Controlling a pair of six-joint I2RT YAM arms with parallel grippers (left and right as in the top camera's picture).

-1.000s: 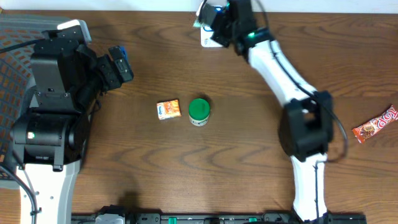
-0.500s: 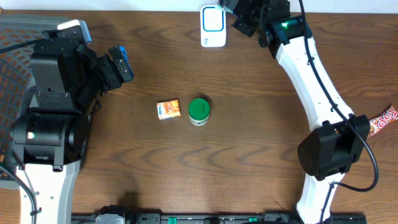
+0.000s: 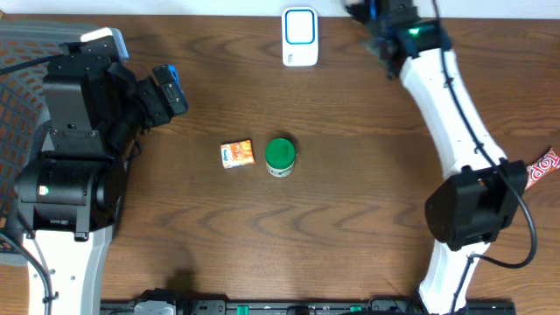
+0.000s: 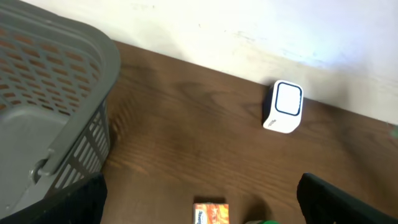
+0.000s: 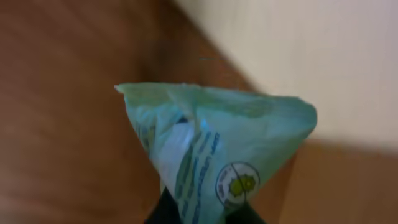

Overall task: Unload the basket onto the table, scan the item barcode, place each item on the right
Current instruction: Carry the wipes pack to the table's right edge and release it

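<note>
The right arm reaches to the far edge of the dark, wood-grained counter (image 3: 350,219), where the right fingers (image 5: 163,214) are pinched tight on the bottom of a crinkled, pale green plastic packet (image 5: 217,143). The packet is printed with stripes and a small round emblem. It is held up off the counter, to the right of the scanner (image 3: 300,37) and against the pale wall beyond. The scanner is a white, rounded block with a blue-ringed window, and it stands upright at the far edge near the middle. On the left, the left fingers (image 4: 348,199) are spread wide and hold nothing, hanging above the counter beside a grey plastic basket (image 4: 56,99) with slotted lattice walls and a thick rolled rim. At mid-counter a small orange cardboard box (image 3: 237,154) lies just beside a squat round jar (image 3: 280,157) with a green lid. A candy bar (image 3: 535,171) in a glossy red-brown wrapper lies at the far right edge, well apart from both.
</note>
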